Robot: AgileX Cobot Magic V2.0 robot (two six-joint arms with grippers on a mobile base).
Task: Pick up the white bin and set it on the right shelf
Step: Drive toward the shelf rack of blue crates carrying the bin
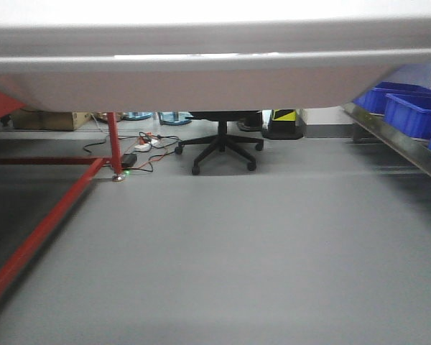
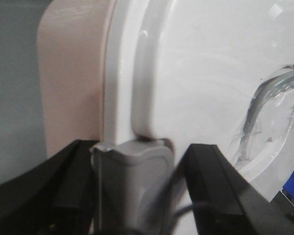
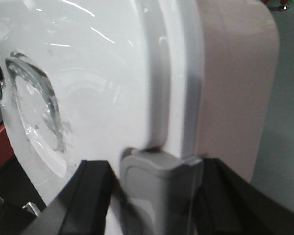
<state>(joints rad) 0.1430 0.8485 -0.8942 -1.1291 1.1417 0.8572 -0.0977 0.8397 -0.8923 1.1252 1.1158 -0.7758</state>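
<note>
Closest to the wrist cameras, the left tool point(image 2: 142, 164) and the right tool point(image 3: 157, 171) are each clamping narrowly on a grey clasp point(image 2: 132, 181) at opposite ends of the white bin point(image 1: 201, 68). Their fingers are pressing the clasp's sides, so the load is hanging evenly between both arms. From the front, the bin is riding roughly level above the floor point(image 1: 237, 251), touching nothing beneath. Beyond it, open floor is leaving ample room ahead. Along the right edge, the right shelf point(image 1: 395, 140) is already carrying blue bins point(image 1: 413, 115), so a free stretch is probably needed. A red-legged frame point(image 1: 43, 223) is bounding the left, and an office chair point(image 1: 220, 144) is sitting far back.
</note>
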